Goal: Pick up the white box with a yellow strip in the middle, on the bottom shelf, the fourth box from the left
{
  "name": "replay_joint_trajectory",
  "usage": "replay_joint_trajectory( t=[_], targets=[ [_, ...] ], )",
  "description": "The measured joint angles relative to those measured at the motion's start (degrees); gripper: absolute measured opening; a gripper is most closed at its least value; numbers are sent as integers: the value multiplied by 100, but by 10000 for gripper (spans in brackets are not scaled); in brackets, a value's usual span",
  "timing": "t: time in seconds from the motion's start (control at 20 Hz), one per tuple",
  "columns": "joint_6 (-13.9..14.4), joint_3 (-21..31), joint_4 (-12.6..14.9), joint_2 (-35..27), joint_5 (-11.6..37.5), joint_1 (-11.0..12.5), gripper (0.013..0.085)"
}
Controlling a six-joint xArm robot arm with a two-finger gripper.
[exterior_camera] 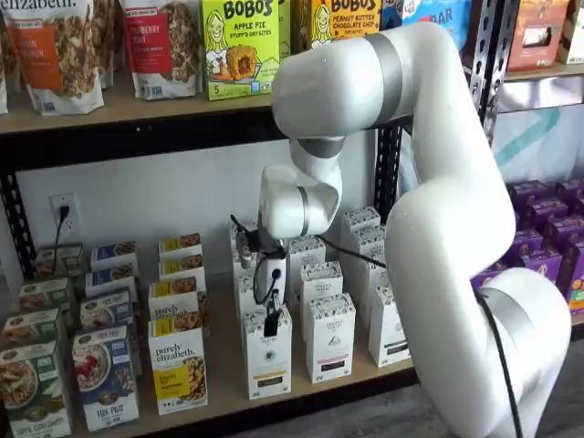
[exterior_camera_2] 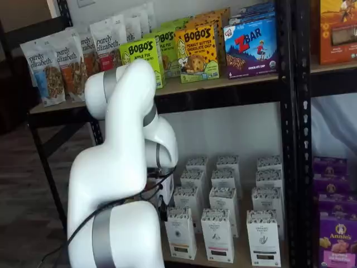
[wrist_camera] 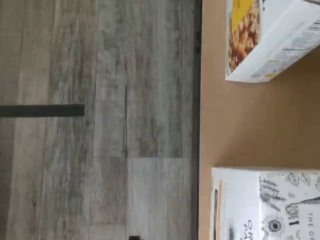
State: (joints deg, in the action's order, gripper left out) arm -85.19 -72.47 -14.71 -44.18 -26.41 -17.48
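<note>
The white box with a yellow strip (exterior_camera: 178, 367) stands at the front of the bottom shelf, with leaves pictured on it. In the wrist view the white box with leaf drawings at the lower right looks like the same one. My gripper (exterior_camera: 271, 319) hangs from the white arm just in front of that box. Only dark fingers seen side-on show, so I cannot tell if they are open. In a shelf view the arm (exterior_camera_2: 120, 167) partly hides the gripper.
Rows of white leaf-print boxes (exterior_camera: 330, 338) stand right of the gripper, and one shows in the wrist view (wrist_camera: 265, 205). Cereal boxes (exterior_camera: 105, 376) stand to the left. The brown shelf board (wrist_camera: 240, 125) ends at the wooden floor (wrist_camera: 100, 150). The upper shelf (exterior_camera: 137, 114) hangs overhead.
</note>
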Motion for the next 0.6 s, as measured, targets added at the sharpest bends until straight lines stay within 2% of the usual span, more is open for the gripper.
replay_joint_trajectory(
  t=[0.1, 0.25, 0.6],
  targets=[
    [87, -173, 83, -45, -411, 7, 850],
    [126, -234, 86, -82, -556, -27, 850],
    [-57, -193, -177, -200, -52, -101, 850]
  ],
)
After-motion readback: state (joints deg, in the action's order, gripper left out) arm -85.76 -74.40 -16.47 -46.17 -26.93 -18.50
